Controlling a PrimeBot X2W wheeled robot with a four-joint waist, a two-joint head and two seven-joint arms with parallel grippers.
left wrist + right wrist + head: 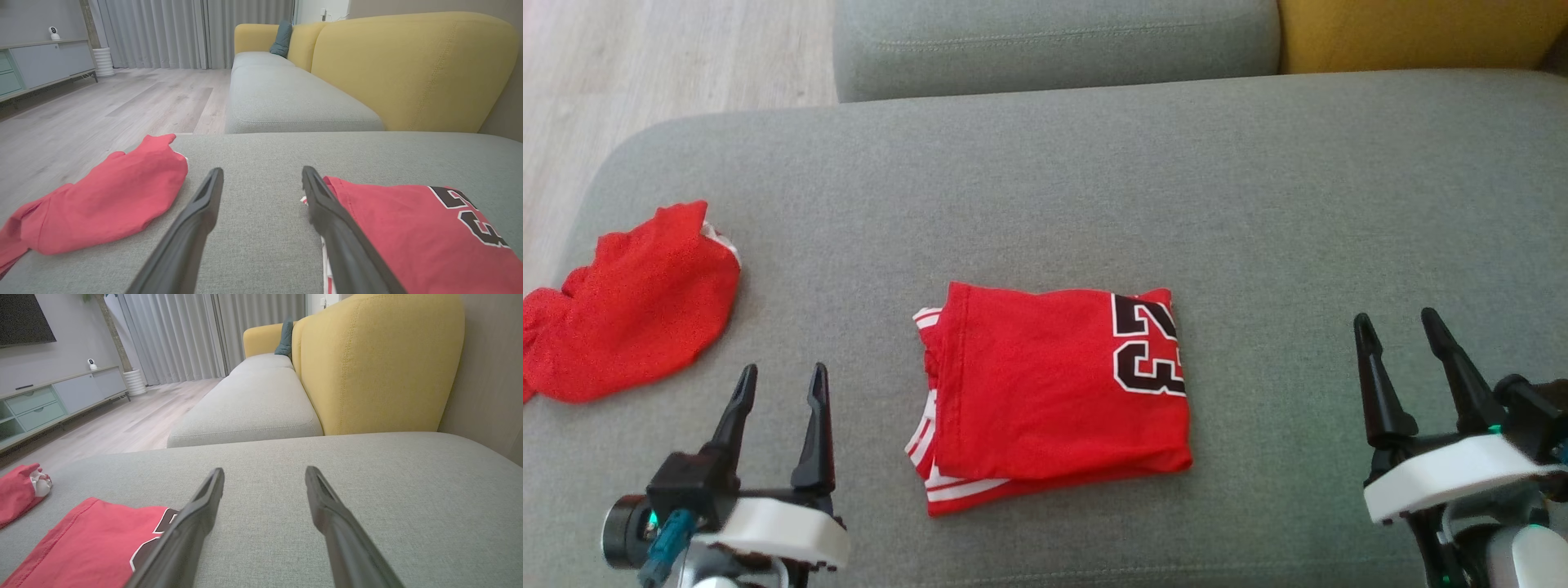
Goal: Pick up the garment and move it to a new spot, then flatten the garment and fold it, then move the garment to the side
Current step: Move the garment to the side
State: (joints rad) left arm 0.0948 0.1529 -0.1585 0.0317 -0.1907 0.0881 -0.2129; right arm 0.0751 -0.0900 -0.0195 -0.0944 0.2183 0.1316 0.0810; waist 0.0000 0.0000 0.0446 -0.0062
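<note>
Left gripper (784, 369) and right gripper (1395, 315) both spread wide, holding nothing, flanking the folded garment (1054, 392) mid-cushion; bare grey cushion (1094, 188) lies beyond it, crumpled red cloth (629, 310) overhanging the left edge

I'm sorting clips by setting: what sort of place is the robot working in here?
Most likely a home living room. A grey and yellow sofa runs along the wall, a low cabinet stands opposite with a dark screen mounted above it, and floor-length curtains hang at the far end.
</note>
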